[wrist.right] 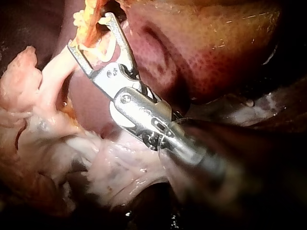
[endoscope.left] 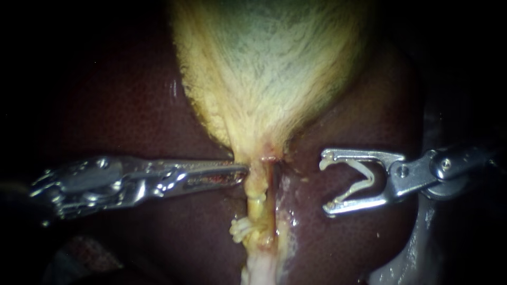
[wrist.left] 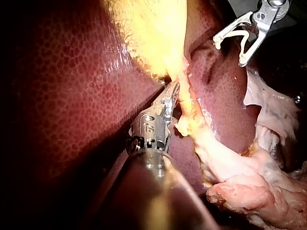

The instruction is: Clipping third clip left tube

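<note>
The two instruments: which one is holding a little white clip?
The right instrument, with the white clip held between its jaws; the left instrument carries none.

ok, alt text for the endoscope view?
The right instrument holds an open white clip in its jaws, just short of the pale tube running down from the yellowish gallbladder. The left instrument touches that tube from the other side; dark liver lies behind.

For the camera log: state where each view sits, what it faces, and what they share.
Endoscope: close before the tissue, facing gallbladder, liver and tube; left instrument and right instrument enter from opposite sides.
Left wrist: on the left arm, looking down its own shaft at the tube.
Right wrist: on the right arm, looking down its own shaft at the clip in its jaws.
Shared: all three show tube and clip.
</note>
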Motion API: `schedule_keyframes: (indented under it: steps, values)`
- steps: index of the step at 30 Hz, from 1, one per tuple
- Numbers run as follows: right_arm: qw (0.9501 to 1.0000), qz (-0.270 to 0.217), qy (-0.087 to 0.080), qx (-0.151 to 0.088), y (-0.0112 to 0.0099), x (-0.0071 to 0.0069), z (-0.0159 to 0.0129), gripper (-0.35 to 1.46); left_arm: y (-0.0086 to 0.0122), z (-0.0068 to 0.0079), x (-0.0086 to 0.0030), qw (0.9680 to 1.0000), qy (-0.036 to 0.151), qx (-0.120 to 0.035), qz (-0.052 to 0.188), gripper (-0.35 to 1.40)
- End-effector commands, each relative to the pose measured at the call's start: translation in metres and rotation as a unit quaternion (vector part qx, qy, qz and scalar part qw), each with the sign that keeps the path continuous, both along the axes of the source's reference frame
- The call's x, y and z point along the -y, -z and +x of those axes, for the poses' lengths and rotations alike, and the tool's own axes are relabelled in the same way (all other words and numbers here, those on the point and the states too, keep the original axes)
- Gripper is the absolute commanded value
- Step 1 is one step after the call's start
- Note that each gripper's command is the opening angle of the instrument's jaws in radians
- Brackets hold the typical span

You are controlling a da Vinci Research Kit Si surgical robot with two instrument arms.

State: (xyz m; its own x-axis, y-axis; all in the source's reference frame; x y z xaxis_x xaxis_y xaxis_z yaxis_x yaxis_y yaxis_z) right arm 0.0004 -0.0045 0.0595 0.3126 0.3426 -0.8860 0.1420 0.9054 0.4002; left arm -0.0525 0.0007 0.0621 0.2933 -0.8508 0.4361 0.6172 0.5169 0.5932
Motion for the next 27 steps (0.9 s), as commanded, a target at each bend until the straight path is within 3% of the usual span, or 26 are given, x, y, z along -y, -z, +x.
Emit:
schedule_keyframes:
  steps: [1, 8, 12, 16, 21, 27]
  values:
    - [1.0, 0.001, 0.002, -0.001, -0.0001, 0.0002, 0.0003, 0.6, 0.0001, 0.0001, 0.0, 1.0, 0.0, 0.0, 0.0, -0.28]
    - [0.9969, 0.077, 0.001, 0.014, -0.0022, 0.003, 0.004, 0.59, 0.0013, 0.002, -0.0004, 1.0, -0.003, 0.002, 0.003, -0.28]
    - [0.9922, 0.122, 0.0, 0.026, -0.0044, 0.0053, 0.0071, 0.58, 0.0024, 0.0038, -0.001, 1.0, 0.001, -0.002, 0.001, -0.28]
    - [0.9889, 0.145, 0.006, 0.031, -0.0067, 0.0067, 0.0098, 0.56, 0.0033, 0.0052, -0.0013, 1.0, 0.004, -0.005, 0.0, -0.28]
    - [0.9868, 0.158, 0.005, 0.037, -0.0093, 0.0071, 0.0122, 0.54, 0.0041, 0.0058, -0.0012, 1.0, 0.006, -0.003, -0.001, -0.28]
    - [0.9873, 0.152, -0.009, 0.046, -0.0116, 0.0056, 0.0125, 0.54, 0.0052, 0.0056, -0.0007, 1.0, 0.009, -0.002, -0.002, -0.28]
